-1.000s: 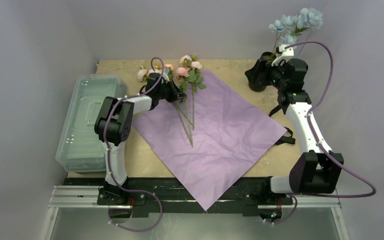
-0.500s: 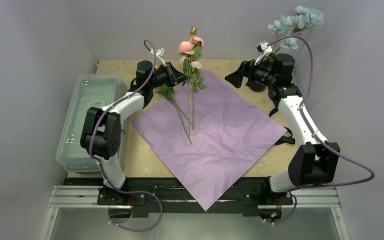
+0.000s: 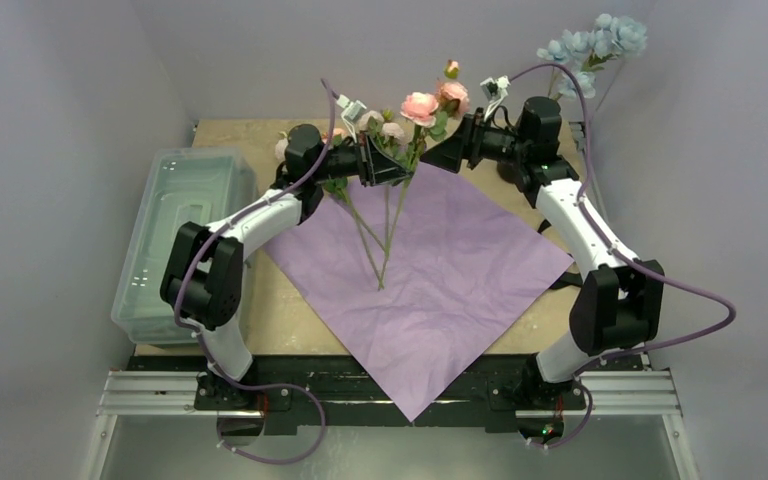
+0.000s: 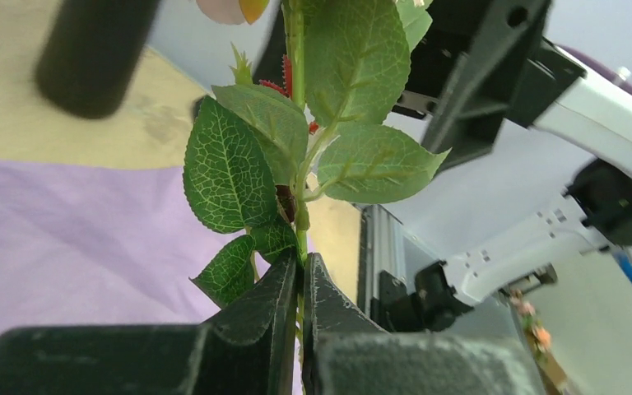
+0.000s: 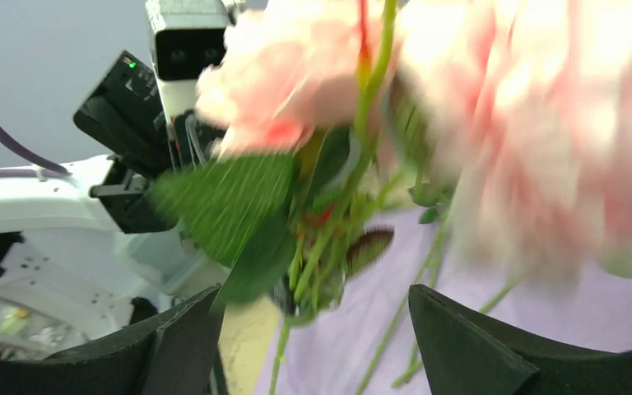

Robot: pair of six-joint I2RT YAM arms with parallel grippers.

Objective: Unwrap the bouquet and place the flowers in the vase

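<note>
Shows the flower-transfer step, judging by the layout: wrapping already off, with a creased lilac paper sheet (image 3: pixel 440 270) spread flat across the middle of the beige worktop (image 3: pixel 290 320).

Left jaws clenched on the thin, wire-like green stems (image 3: pixel 385 235) of artificial pink and peach roses (image 3: pixel 422 106), pinching just below a cluster of veined, serrated fabric leaves (image 4: pixel 230 169). Roses held upright near the middle of the far edge, stem tips apparently touching the paper.

Right jaws released and spread wide, poised at the right side of the blooms, with soft ruffled petals between the two dark fingers (image 5: pixel 461 346) but nothing gripped.

Tall matte black cylindrical vase (image 4: pixel 90 49) at the far right corner, mostly hidden behind the right arm (image 3: pixel 570 215) from above, already carrying pale blue blooms (image 3: pixel 600 40). Clear plastic lidded bin (image 3: pixel 175 240) along the left edge.

Next, probably: close the right jaws on the stems under the heads, loosen the left, then lay the springy stems back down on the lilac paper. Putting them in the vase later calls for a straight vertical drop, with thin stems likely to flex and catch on the rim.
</note>
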